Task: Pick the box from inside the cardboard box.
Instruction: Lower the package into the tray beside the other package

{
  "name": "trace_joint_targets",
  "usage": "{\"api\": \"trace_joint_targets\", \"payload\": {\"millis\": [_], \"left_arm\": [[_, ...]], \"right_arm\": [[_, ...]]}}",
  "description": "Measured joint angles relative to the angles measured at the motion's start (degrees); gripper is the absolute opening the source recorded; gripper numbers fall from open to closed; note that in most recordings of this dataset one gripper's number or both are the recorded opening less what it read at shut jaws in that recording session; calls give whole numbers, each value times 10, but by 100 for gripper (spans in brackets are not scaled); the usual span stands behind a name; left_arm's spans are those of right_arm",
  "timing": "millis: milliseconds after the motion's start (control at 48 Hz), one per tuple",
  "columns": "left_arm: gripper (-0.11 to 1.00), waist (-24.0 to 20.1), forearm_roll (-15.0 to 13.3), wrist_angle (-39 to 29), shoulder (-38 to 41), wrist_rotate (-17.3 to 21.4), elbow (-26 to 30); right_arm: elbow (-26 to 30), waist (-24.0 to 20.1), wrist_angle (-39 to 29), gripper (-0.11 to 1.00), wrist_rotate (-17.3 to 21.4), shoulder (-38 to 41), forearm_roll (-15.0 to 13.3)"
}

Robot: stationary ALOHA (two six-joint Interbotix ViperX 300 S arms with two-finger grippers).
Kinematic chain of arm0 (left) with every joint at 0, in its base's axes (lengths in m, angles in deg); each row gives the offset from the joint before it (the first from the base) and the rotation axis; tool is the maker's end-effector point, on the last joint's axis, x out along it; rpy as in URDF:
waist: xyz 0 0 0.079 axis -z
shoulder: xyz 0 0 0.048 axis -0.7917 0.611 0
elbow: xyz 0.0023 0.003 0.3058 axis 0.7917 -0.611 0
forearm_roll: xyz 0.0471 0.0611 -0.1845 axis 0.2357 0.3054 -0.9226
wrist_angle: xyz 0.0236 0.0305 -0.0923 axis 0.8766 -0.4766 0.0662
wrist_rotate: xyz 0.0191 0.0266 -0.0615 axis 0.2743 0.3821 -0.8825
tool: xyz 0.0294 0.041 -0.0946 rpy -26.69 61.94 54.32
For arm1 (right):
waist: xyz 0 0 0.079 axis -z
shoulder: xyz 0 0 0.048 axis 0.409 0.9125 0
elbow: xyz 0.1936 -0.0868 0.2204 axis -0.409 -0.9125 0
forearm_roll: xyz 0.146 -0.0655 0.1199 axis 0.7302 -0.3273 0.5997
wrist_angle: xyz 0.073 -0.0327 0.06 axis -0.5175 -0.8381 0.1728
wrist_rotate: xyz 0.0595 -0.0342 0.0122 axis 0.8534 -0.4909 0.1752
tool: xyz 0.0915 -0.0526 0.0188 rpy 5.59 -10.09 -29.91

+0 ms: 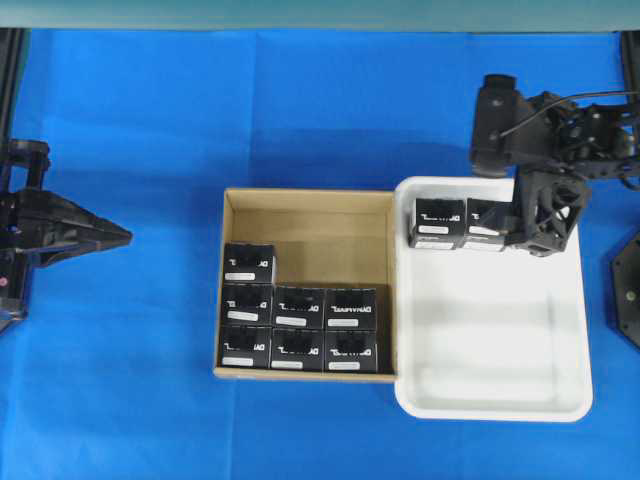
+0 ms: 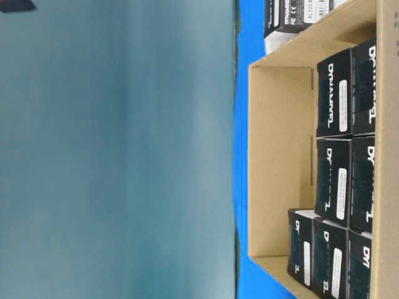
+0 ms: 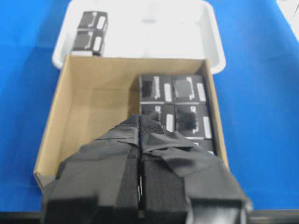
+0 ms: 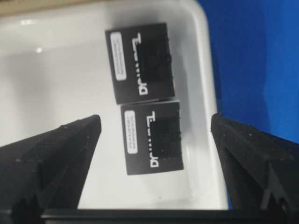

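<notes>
Black and wide apart, the right pincer (image 4: pixel 154 135) hangs over the far corner of a white plastic tray (image 1: pixel 500 400), holding nothing. Directly below its spread fingers (image 4: pixel 51 154) sit two small black boxes side by side, touching each other and resting on the tray floor against its wall. The nearer one (image 4: pixel 152 137) lies between the fingers but neither finger touches it, so it looks set down rather than gripped.

On the other side of the blue bench (image 1: pixel 120 380), the left pincer (image 1: pixel 118 236) rests well apart from everything, its tips pressed together and empty.

Between the two arms stands the cardboard box (image 1: pixel 305 203), a shallow brown corrugated carton with plain tan walls, touching the tray's side. Seven black boxes remain inside it: one (image 1: pixel 248 264) alone in the middle row at the left, then two full rows of three toward the near wall. The far row and the rest of the middle row show bare cardboard.

Judging from this, two boxes have been taken out and seven are left to pick. Each box is a small black cuboid with white lettering and a small white label strip, all looking alike.
</notes>
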Motion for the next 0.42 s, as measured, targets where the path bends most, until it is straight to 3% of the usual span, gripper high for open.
{"api": "trace_joint_targets", "payload": {"millis": [417], "left_arm": [[-6,0,0,-2,-4,-1,0]], "right_arm": [[-41,-21,84,95,12,-93,0]]}}
